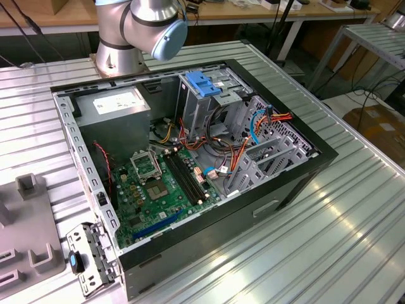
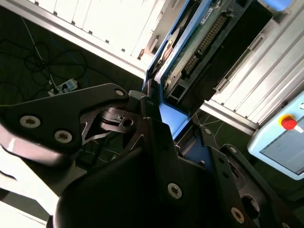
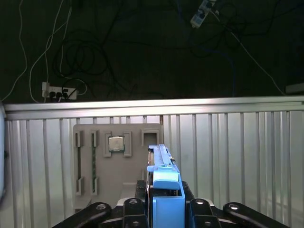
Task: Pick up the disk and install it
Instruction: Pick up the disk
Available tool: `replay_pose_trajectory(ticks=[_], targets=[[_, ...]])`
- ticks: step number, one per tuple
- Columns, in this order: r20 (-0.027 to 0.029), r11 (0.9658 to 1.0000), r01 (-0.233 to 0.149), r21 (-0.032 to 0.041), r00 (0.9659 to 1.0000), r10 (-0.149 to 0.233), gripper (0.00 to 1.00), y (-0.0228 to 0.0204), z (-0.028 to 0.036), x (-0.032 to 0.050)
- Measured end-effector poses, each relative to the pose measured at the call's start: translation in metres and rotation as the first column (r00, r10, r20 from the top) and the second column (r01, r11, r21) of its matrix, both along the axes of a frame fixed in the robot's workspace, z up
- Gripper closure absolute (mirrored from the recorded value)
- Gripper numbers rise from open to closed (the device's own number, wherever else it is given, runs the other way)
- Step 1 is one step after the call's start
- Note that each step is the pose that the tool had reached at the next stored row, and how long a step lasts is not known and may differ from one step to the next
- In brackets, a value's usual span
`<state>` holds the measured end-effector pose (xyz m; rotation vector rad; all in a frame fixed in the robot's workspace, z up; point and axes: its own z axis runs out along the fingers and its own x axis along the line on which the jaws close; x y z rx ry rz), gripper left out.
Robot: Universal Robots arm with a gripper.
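In both wrist views my gripper (image 3: 164,211) is shut on the disk (image 3: 161,164), which I see edge-on with its blue plastic rail (image 3: 166,190) between the black fingers (image 3: 133,209). The second wrist view shows the disk's green circuit-board side (image 2: 202,40) and its blue end (image 2: 171,118) at the gripper (image 2: 166,126). The disk is held up above the ribbed metal table (image 3: 237,156). In the exterior view the open computer case (image 1: 288,183) lies on the table, with the arm's base (image 1: 142,28) behind it.
Inside the case are a drive cage with a blue plastic top (image 1: 205,85), a grey power-supply box (image 1: 117,107), the motherboard (image 1: 158,187) and loose cables (image 1: 253,126). A grey parts holder (image 3: 114,164) carries a processor chip (image 3: 115,143). A pendant with a red button (image 2: 289,122) is nearby.
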<state>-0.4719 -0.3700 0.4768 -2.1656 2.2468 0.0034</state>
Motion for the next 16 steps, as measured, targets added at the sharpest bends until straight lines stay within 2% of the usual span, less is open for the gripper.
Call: replay_pose_trajectory(ticks=[13,16], targets=[[-0.0001,1.0,0.0,0.0004,1.0,0.0,0.63,0.0,0.0166,0.0],[0.0,1.0,0.0,0.0005,1.0,0.0,0.63,0.0,0.018,0.0]])
